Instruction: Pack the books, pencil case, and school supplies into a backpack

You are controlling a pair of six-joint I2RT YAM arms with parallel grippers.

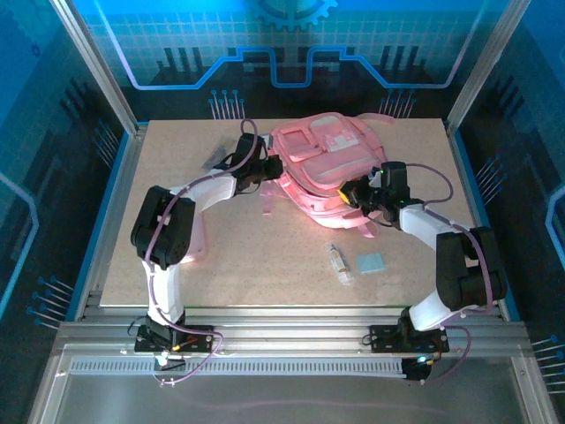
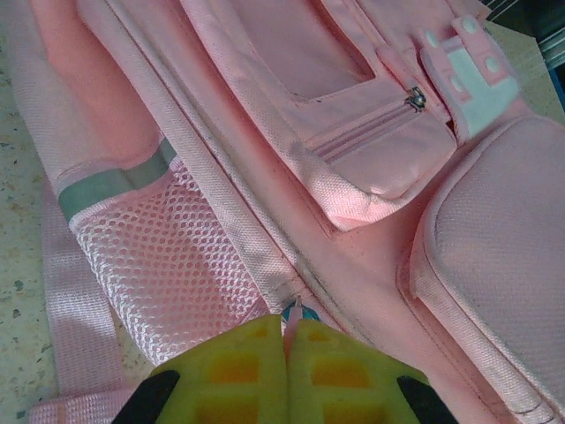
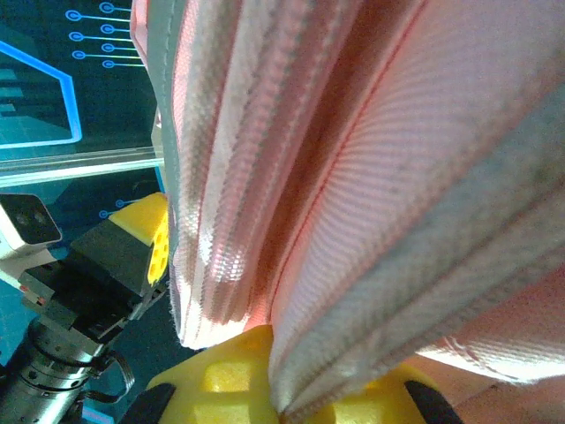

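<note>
My pink backpack point(image 1: 331, 163) lies flat at the far side of the worktop point(image 1: 229, 265), pockets up. I cannot tell which way its top points. It is soft woven cloth with a netted side pocket point(image 2: 168, 256). My left gripper point(image 2: 291, 340) has its jaws pinched tight on the zip seam. My right gripper point(image 3: 281, 397) jaws squeeze a cloth fold.

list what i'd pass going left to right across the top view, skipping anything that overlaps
grey item → left hand → tube → pad; backpack left out, it spans several of these
</note>
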